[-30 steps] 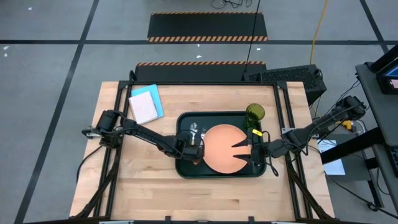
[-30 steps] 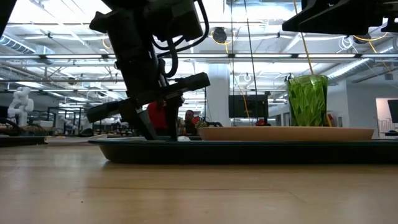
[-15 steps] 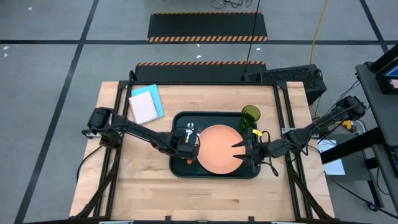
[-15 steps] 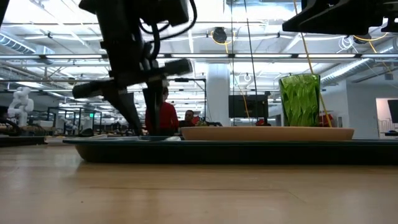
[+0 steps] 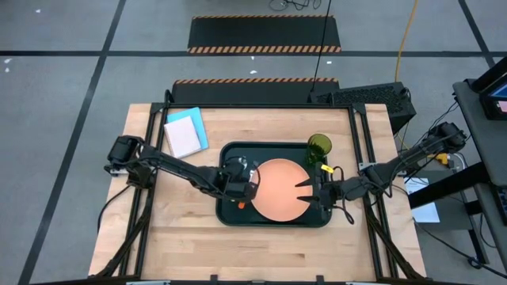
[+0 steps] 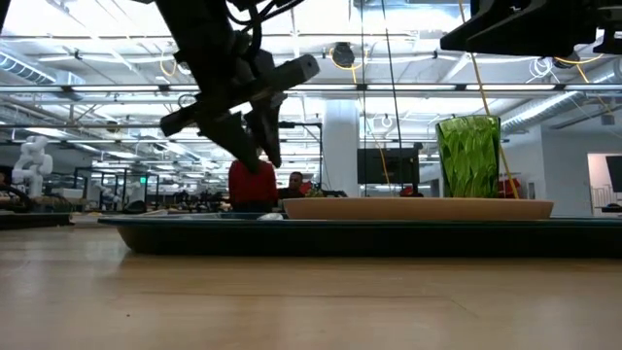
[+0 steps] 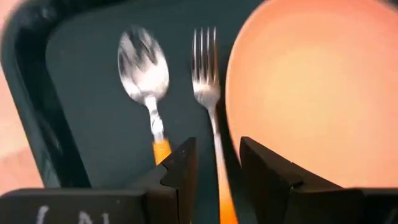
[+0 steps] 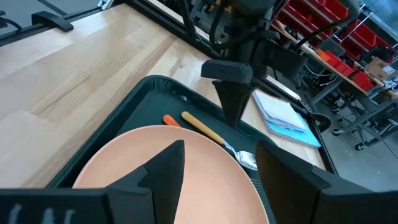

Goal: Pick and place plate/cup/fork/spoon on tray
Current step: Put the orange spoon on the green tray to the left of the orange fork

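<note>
The dark tray (image 5: 236, 216) lies on the wooden table. On it lie the salmon-orange plate (image 5: 277, 190), the green cup (image 5: 319, 146) at its far right corner, and the spoon (image 7: 145, 65) and fork (image 7: 206, 81) side by side left of the plate. My left gripper (image 5: 240, 188) hangs above the fork's orange handle (image 7: 222, 202), fingers a little apart and holding nothing; in the low view (image 6: 259, 156) its tips are clear of the tray. My right gripper (image 5: 303, 191) is open above the plate's right part (image 8: 155, 186), touching nothing.
A blue and white notebook (image 5: 186, 132) lies at the table's far left. The tray's raised rim (image 6: 292, 236) stands around all the pieces. Bare wood lies along the table's near side (image 5: 261, 253). People and shelving show in the room beyond.
My left gripper, with its fingertips down on the tray floor, went toward the table's left edge, and the tray slid left with the plate, cup, fork and spoon on it. The gripper has since risen clear of the tray.
</note>
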